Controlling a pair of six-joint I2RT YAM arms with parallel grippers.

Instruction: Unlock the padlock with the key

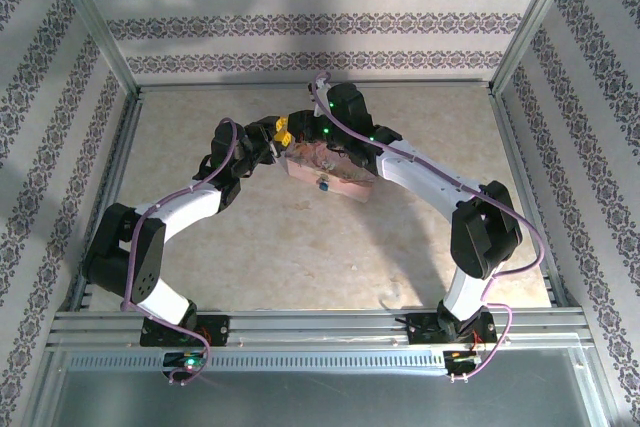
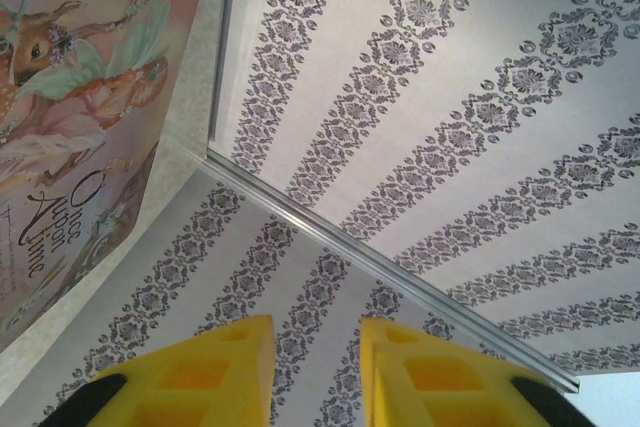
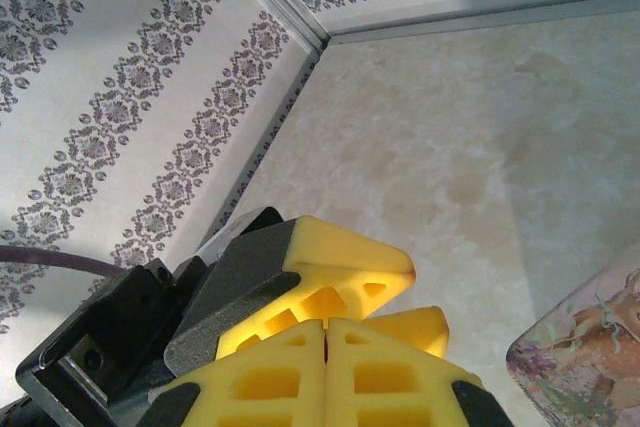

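Quantities: one pink picture box (image 1: 345, 175); one padlock (image 1: 322, 186); two robot arms (image 1: 190, 212); one left end effector (image 2: 315, 337); one right end effector (image 3: 326, 332); one desk (image 1: 300, 257).

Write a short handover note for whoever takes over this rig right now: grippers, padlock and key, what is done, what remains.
Left gripper: open, nothing between its fingers, in the air near the pink storybook box.
Right gripper: shut; whether it pinches the key cannot be told.
Padlock: on the box's near side, too small to tell if locked.
Done: both grippers are close together in the air.
Left: confirm the key, insert it, turn, open the padlock.
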